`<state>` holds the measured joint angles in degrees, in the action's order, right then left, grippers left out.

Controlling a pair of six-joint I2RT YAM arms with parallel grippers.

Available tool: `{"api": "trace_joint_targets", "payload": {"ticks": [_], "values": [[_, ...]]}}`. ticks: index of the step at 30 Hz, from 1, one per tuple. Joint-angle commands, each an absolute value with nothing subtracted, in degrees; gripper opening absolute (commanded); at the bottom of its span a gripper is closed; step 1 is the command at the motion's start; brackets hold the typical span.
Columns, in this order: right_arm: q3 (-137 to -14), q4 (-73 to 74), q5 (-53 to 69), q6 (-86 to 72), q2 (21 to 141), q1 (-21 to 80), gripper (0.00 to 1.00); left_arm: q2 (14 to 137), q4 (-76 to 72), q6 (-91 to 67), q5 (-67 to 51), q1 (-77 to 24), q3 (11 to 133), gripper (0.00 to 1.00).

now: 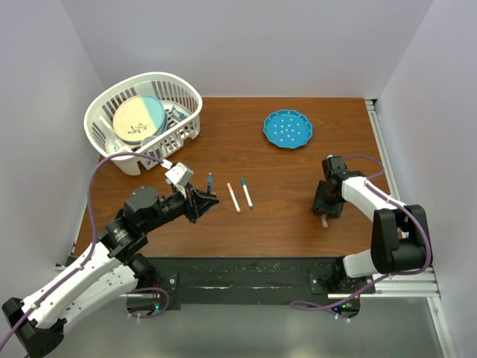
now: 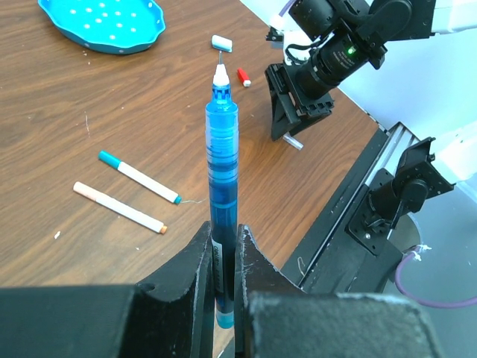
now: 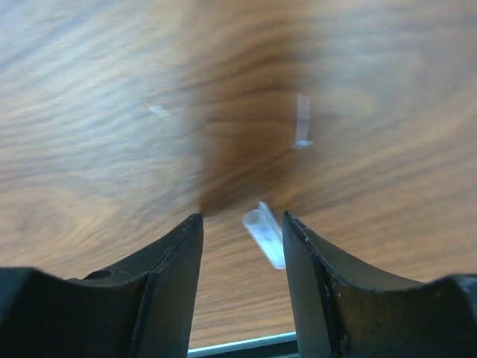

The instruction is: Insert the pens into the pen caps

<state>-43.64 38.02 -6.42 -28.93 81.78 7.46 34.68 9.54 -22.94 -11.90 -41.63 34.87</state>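
So, from above: the left gripper (image 1: 211, 200) is clamped on a blue pen (image 1: 209, 181). A teal-ended pen (image 1: 247, 192) and an orange-ended pen (image 1: 234, 198) lie just beside it on the table (image 1: 298, 179).

Left wrist cam: a light blue cap (image 2: 222, 42) and a red cap (image 2: 244, 77) sit near the right gripper (image 2: 291, 128).

Right wrist cam: its fingers are partway open, and a clear cap (image 3: 266, 235) lies on the wood between them.

pens (image 1: 247, 193) centre, basket (image 1: 100, 104) back left
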Motion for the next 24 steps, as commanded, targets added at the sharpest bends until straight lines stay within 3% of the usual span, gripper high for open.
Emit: {"api": "trace_joint_targets", "payload": {"ticks": [1, 13, 21, 24], "values": [[-43.95, 33.41, 1.74, -24.35, 82.97, 7.38, 0.50, 35.24, 8.00, -22.85, -11.60, -41.31, 34.89, 0.00], [-42.36, 34.00, 6.35, -27.49, 79.72, 10.46, 0.42, 35.16, 8.26, -22.94, -11.16, -41.31, 34.72, 0.00], [-40.25, 35.59, -5.52, -62.47, 61.03, 10.55, 0.46, 35.60, 8.00, -22.85, -11.60, -41.31, 34.89, 0.00], [-42.36, 41.11, -13.59, -70.73, 59.59, 10.46, 0.46, 35.51, 8.09, -23.03, -11.87, -41.22, 34.80, 0.00]]}}
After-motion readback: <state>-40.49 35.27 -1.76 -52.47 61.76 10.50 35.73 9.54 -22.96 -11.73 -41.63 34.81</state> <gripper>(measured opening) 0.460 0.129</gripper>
